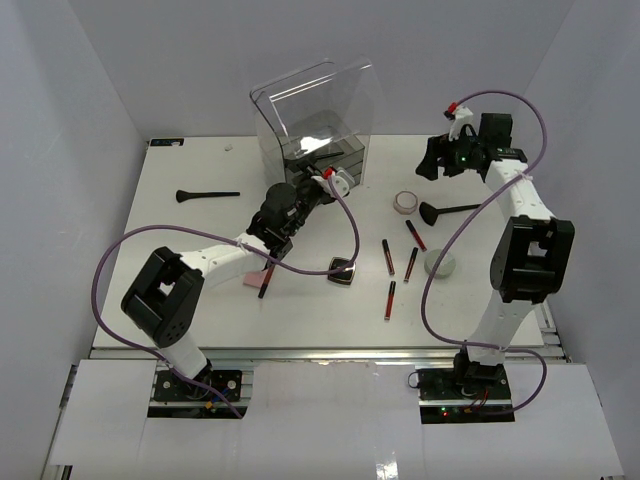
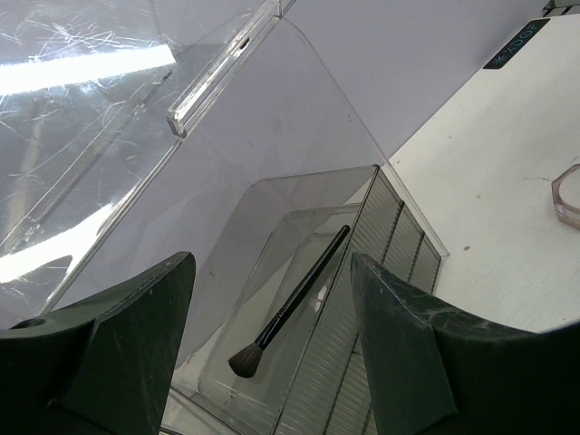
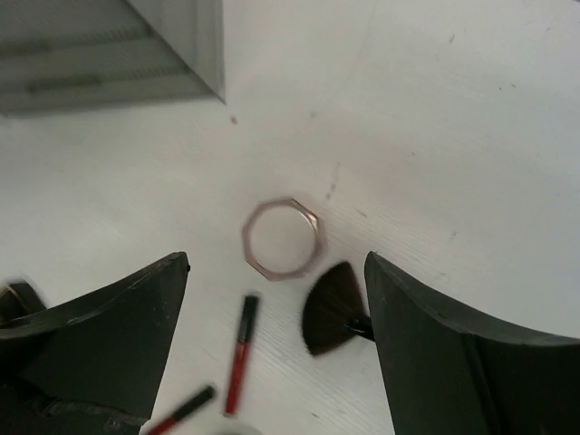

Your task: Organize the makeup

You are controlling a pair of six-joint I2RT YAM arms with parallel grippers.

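My left gripper (image 1: 312,176) stands open at the front of the clear acrylic box (image 1: 315,115), nothing between its fingers. In the left wrist view a slim black brush (image 2: 292,304) lies in the box's tray beyond the gripper (image 2: 272,263). My right gripper (image 1: 437,165) hovers open and empty above the table's right side. Below it lie a black fan brush (image 3: 331,308), a small jar (image 3: 282,237) and a red tube (image 3: 240,349). From above I see the fan brush (image 1: 447,210) beside the jar (image 1: 405,202), red tubes (image 1: 387,256), a round tin (image 1: 439,263) and a black compact (image 1: 343,270).
Another black brush (image 1: 207,195) lies alone at the far left. A pink palette (image 1: 254,281) and a red tube (image 1: 265,285) sit partly under the left arm. White walls close in the table (image 1: 180,290) on three sides.
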